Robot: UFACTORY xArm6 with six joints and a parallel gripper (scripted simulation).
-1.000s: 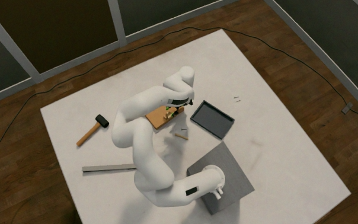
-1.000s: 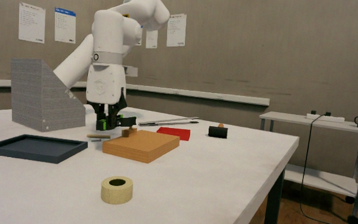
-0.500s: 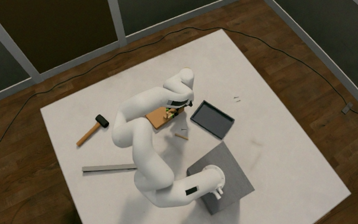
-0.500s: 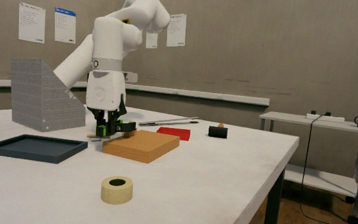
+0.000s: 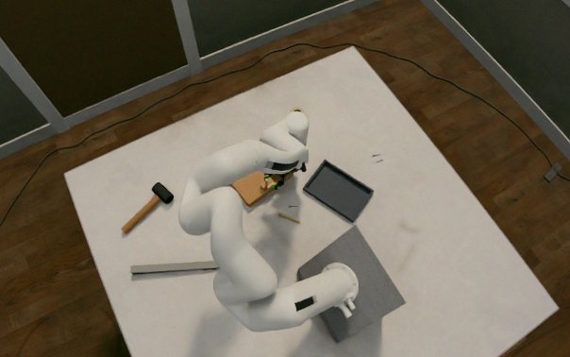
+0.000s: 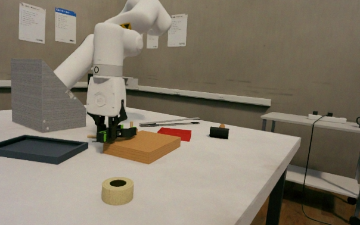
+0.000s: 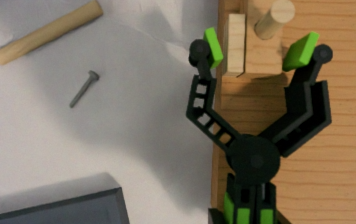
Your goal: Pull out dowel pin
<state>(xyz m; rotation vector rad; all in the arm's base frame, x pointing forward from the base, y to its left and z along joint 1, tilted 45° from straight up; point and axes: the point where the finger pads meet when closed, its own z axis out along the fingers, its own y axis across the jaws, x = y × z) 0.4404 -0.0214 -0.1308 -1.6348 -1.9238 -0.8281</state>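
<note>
The small wooden block (image 7: 261, 59) lies on the bench board (image 7: 310, 130) with its dowel pin (image 7: 274, 19) (image 6: 131, 123) standing upright in the hole. The pale bench stop (image 7: 233, 45) touches the block's left side; nothing shows between them. My gripper (image 6: 108, 134) (image 5: 277, 177) is shut on the handles of the black spring clamp (image 7: 255, 160) (image 6: 123, 132). The clamp's green-padded jaws are spread, one outside the stop and one outside the block, not touching them.
A loose dowel (image 7: 50, 31) (image 5: 289, 217) and a nail (image 7: 84, 89) (image 5: 293, 206) lie on the table left of the board. A dark tray (image 5: 338, 190) (image 6: 39, 147) (image 7: 65, 207) is close by. A mallet (image 5: 146, 205), a tape roll (image 6: 117, 190), a red piece (image 6: 176, 134) and a metal bar (image 5: 175, 267) lie farther off.
</note>
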